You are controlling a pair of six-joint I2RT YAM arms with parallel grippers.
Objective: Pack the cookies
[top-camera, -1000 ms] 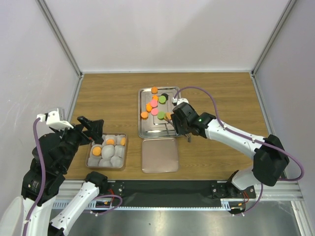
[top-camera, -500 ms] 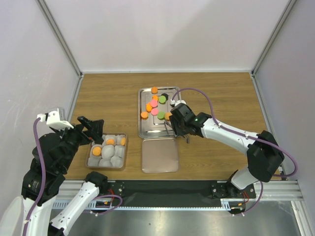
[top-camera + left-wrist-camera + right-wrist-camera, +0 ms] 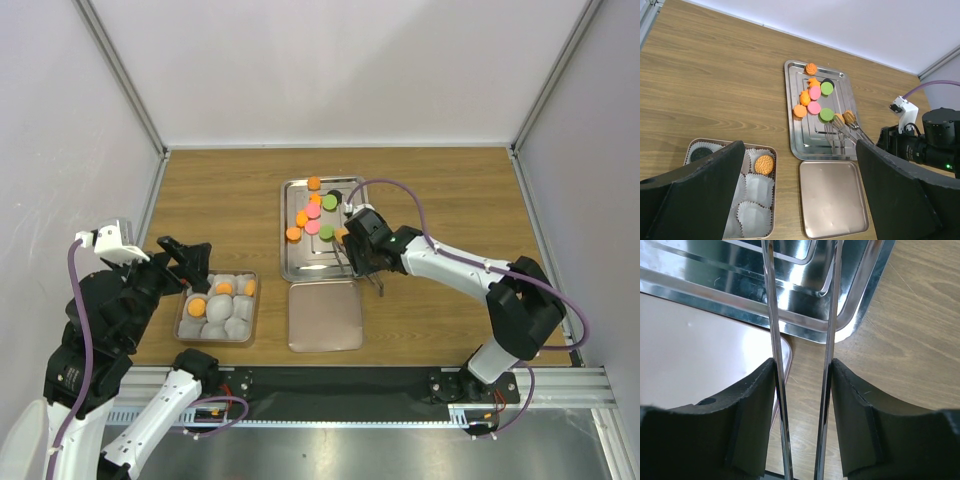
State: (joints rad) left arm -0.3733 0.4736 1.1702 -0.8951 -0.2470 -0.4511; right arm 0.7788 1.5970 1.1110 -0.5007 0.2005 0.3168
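The right gripper (image 3: 802,367) is closed on a pair of thin shiny metal tongs (image 3: 842,132). In the right wrist view the two steel strips of the tongs run between the black fingers (image 3: 752,415), one strip against each finger. The tongs reach over the near right corner of the rectangular stainless steel tray (image 3: 812,142), which stands in the middle of the brown wooden worktop (image 3: 220,190).

The small round flat cookies (image 3: 814,93), orange, pink, green and black, lie mostly in the far half of this tray. Two orange-brown ones are just beside the tips of the tongs, but I cannot tell if the tips touch them.

The left gripper (image 3: 187,255) is wide open and holds nothing. It hangs above the small box with white paper cups (image 3: 760,147) at the near left. Some cups already have a cookie inside. A flat pink square metal lid (image 3: 325,316) lies just beside the near edge of the tray.
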